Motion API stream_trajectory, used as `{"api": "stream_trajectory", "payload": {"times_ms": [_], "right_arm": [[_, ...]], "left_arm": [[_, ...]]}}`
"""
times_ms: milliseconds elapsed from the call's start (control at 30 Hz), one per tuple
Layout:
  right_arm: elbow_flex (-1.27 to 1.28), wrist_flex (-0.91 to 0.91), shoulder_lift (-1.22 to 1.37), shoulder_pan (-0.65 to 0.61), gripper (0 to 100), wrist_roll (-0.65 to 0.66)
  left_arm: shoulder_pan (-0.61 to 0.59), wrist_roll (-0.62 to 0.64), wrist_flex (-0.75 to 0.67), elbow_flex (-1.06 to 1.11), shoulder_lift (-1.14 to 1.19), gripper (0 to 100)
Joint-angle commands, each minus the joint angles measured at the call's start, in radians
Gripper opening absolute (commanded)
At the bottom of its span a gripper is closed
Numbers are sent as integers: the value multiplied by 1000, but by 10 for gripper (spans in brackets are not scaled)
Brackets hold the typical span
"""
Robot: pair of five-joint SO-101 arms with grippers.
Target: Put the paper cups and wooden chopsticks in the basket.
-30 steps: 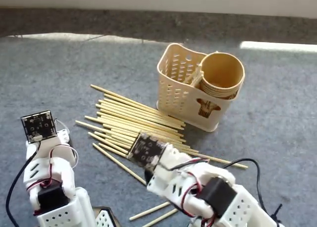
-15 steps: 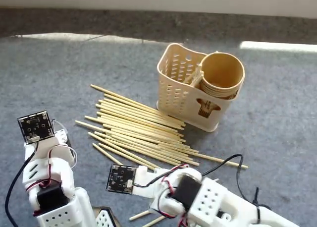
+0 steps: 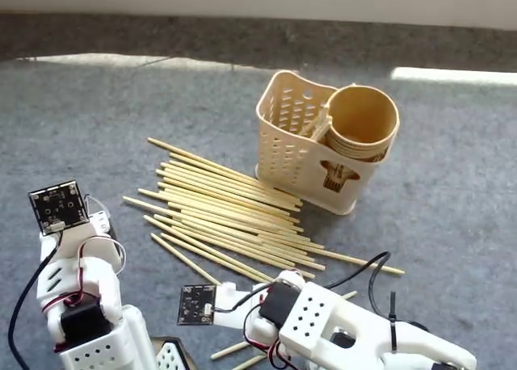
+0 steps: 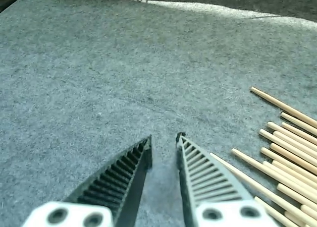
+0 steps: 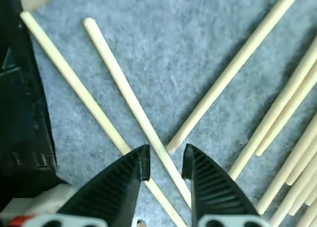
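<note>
Chopstick (image 5: 126, 88) is laid between the slightly parted right jaws, ungripped, its length pointed slantwise ahead of them.

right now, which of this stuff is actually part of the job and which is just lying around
Part of the job:
paper cups, stacked in the basket
basket
wooden chopsticks, loose on the carpet

Just lying about:
grey carpet
black block by the arms
</note>
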Motion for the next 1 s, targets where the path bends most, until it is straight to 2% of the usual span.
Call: {"api": "stream_trajectory", "payload": {"times_ms": [0, 233, 667, 833, 967], "right_arm": [[2, -30, 8, 48, 120, 38], [41, -35, 12, 142, 120, 147], [70, -36, 12, 176, 120, 150], [168, -170, 12, 219, 120, 152], [205, -176, 12, 217, 117, 147]], "left_arm": [[-1, 9, -25, -4, -2, 98], [24, 6, -25, -2, -2, 98], [24, 6, -25, -2, -2, 98], [25, 6, -25, -2, -2, 98], [25, 6, -25, -2, -2, 98]]}}
